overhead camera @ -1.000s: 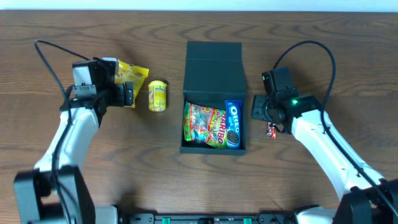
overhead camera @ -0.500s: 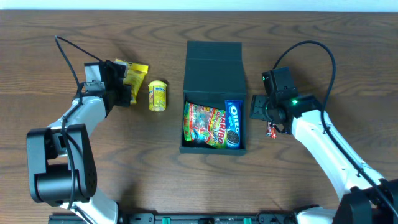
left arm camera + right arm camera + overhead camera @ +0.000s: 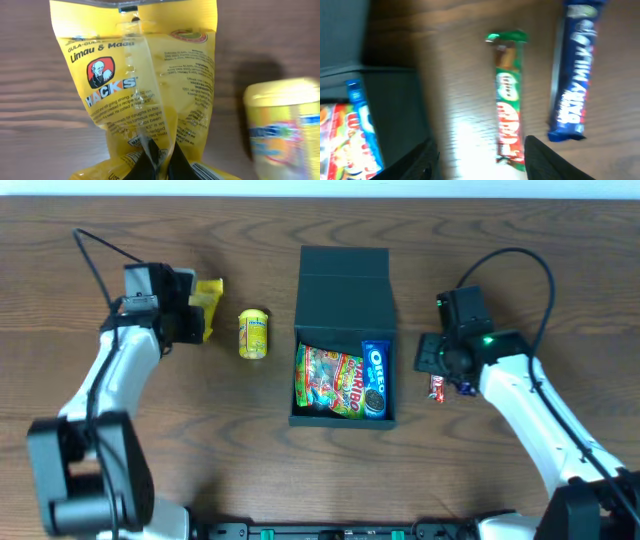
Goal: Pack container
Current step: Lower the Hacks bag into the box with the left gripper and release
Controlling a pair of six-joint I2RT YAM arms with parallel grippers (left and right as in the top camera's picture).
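The container (image 3: 343, 270), centre frame, already holds the gummy bag (image 3: 330, 380) and cookie pack (image 3: 374, 378). Left gripper (image 3: 159, 162) pinches the yellow bag (image 3: 145, 75) upper left, right gripper (image 3: 482, 150) spread wide above the green bar (image 3: 509, 100), yellow tub (image 3: 253, 333) unpacked.

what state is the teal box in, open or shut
Open: the container has its flap lid folded back, with the Haribo bag and Oreo pack showing inside.
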